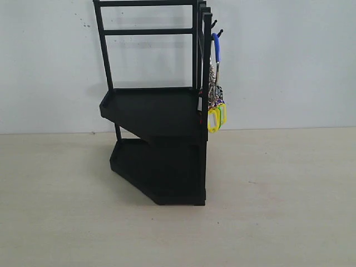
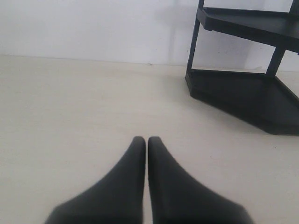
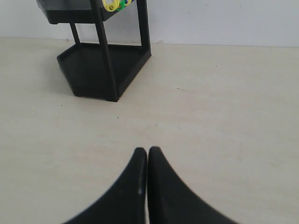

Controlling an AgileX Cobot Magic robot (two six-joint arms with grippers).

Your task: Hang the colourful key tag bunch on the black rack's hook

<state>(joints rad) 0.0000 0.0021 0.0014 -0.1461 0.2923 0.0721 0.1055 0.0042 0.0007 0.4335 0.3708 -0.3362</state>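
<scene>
The black rack [image 1: 158, 111] stands at the middle of the exterior view against the white wall. The colourful key tag bunch [image 1: 216, 108] hangs down the rack's right side, its blue-coated loop [image 1: 218, 49] over a hook near the top and yellow and green tags lowest. No gripper shows in the exterior view. My left gripper [image 2: 147, 140] is shut and holds nothing, well above the table, with the rack [image 2: 247, 88] well beyond it. My right gripper [image 3: 147, 150] is also shut on nothing, well short of the rack [image 3: 100, 70]; the tags [image 3: 116, 4] peek in at the frame edge.
A pale beige table [image 1: 278, 211] carries the rack, with a white wall [image 1: 289, 61] behind it. Bare table surface lies on both sides of the rack and in front of it.
</scene>
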